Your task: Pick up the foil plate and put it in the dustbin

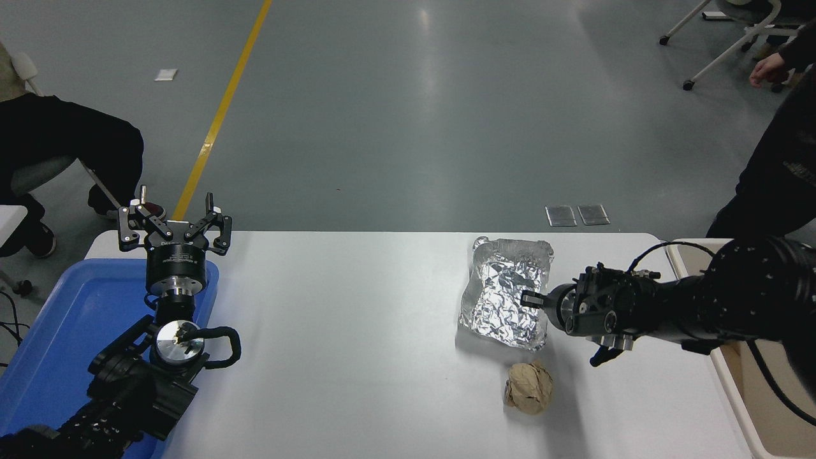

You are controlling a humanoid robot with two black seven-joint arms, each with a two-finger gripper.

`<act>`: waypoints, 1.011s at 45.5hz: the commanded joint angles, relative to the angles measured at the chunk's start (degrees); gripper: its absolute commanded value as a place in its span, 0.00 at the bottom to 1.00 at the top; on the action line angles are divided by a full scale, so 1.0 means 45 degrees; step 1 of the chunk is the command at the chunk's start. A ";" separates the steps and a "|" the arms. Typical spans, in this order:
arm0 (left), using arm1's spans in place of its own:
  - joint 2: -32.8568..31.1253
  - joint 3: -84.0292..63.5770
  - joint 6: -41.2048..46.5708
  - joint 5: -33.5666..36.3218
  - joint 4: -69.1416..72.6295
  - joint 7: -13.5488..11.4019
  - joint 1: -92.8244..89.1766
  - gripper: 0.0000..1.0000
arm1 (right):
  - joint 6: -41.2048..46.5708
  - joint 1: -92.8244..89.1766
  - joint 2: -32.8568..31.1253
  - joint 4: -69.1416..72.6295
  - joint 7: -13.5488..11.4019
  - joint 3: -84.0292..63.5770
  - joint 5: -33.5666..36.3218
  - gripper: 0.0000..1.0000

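The foil plate (505,294), shiny crinkled silver, lies on the white table (357,319) right of the middle. My right gripper (530,298) reaches in from the right and its fingertip sits at the plate's right rim, seemingly shut on it. The beige dustbin (765,414) stands at the table's right edge, behind and below my right arm, mostly cut off by the picture. My left gripper (173,220) is open and parked at the lower left, above the blue tray.
A tan crumpled paper ball (528,387) lies just in front of the foil plate. A shallow blue tray (70,325) sits at the left edge. A person in dark clothes (774,166) stands by the far right corner; another sits at the far left (64,143).
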 commanded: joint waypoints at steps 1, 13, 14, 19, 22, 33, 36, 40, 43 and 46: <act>-0.0002 0.0000 0.0000 -0.0003 0.0000 -0.0002 0.0000 0.99 | -0.0227 0.2966 -0.1377 0.2857 -0.0027 -0.1119 -0.0076 0.00; -0.0002 0.0000 0.0000 0.0017 0.0000 -0.0002 0.0019 0.99 | 0.2152 0.8961 -0.3799 0.6940 -0.0007 -0.2098 -0.0525 0.00; 0.0018 0.0000 0.0000 0.0017 0.0000 -0.0002 0.0019 0.99 | 0.2523 0.9430 -0.3955 0.7116 0.0012 -0.2117 -0.0525 0.00; 0.0018 0.0000 0.0000 0.0017 0.0000 -0.0002 0.0019 0.99 | 0.4360 1.1365 -0.4659 0.7352 0.0012 -0.2117 -0.0486 0.00; 0.0018 0.0000 0.0000 0.0017 0.0000 -0.0002 0.0019 0.99 | 0.5200 1.2187 -0.5030 0.7352 0.0012 -0.2137 -0.0486 0.00; 0.0018 0.0000 0.0000 0.0017 0.0000 -0.0002 0.0019 0.99 | 0.6140 1.3673 -0.5500 0.7352 0.0012 -0.2781 -0.0603 0.00; 0.0018 0.0000 0.0000 0.0017 -0.0020 -0.0002 0.0038 0.99 | 0.6257 1.3712 -0.5616 0.7352 0.0012 -0.2976 -0.0797 0.00; 0.0018 0.0000 0.0000 0.0017 0.0000 -0.0002 0.0019 0.99 | 0.6316 1.3712 -0.5792 0.7332 0.0012 -0.3211 -0.0974 0.00; 0.0018 0.0000 0.0000 0.0017 0.0000 -0.0002 0.0039 0.99 | 0.6316 1.3712 -0.6026 0.7293 0.0012 -0.3308 -0.0975 0.00; 0.0018 0.0000 0.0000 0.0017 0.0000 -0.0002 0.0019 0.99 | 0.6316 1.3712 -0.6319 0.7216 0.0012 -0.3406 -0.1052 0.00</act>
